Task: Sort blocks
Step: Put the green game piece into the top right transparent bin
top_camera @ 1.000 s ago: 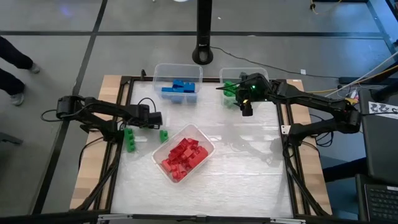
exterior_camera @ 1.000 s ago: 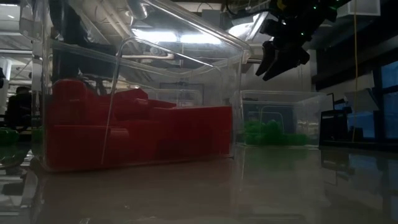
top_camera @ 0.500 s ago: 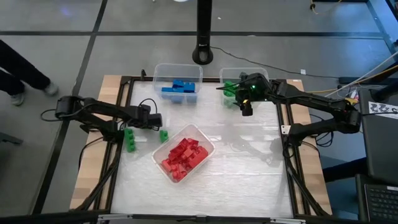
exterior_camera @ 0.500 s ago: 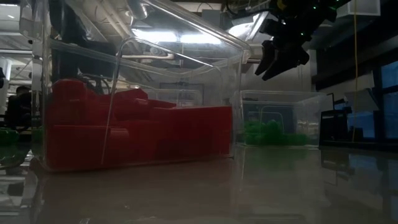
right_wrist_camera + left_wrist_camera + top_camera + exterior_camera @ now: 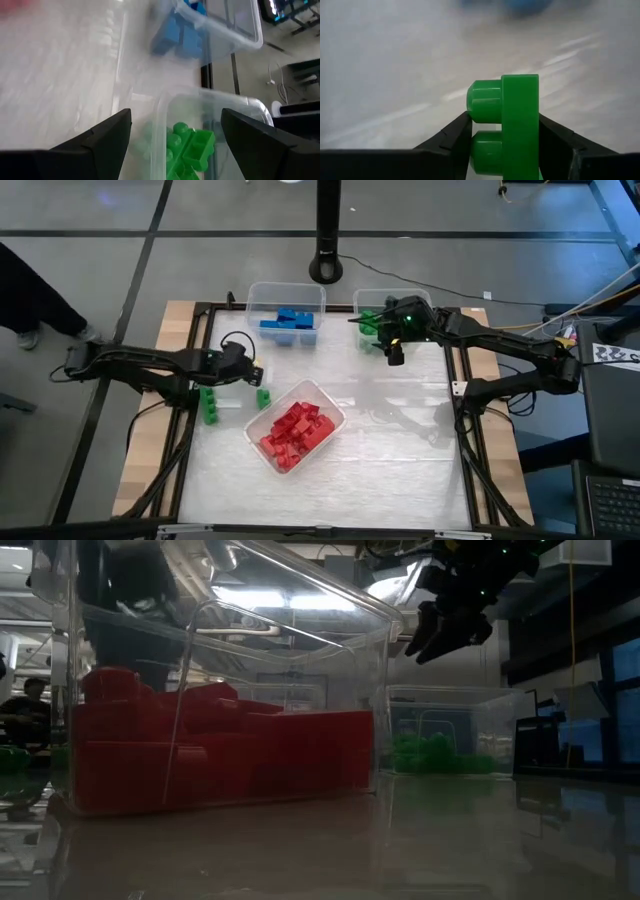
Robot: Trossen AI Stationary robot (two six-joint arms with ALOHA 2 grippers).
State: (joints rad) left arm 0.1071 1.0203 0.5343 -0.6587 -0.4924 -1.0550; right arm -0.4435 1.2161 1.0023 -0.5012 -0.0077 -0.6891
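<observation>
While the high view shows the left gripper (image 5: 250,372) left of centre near loose green blocks (image 5: 211,403), the right gripper (image 5: 396,352) hangs over the green bin (image 5: 430,300) at upper right. Left wrist view — fingers pinch a green block (image 5: 520,125) by its faces; lift straight, keep it square. Right wrist view — jaws wide, empty.
</observation>
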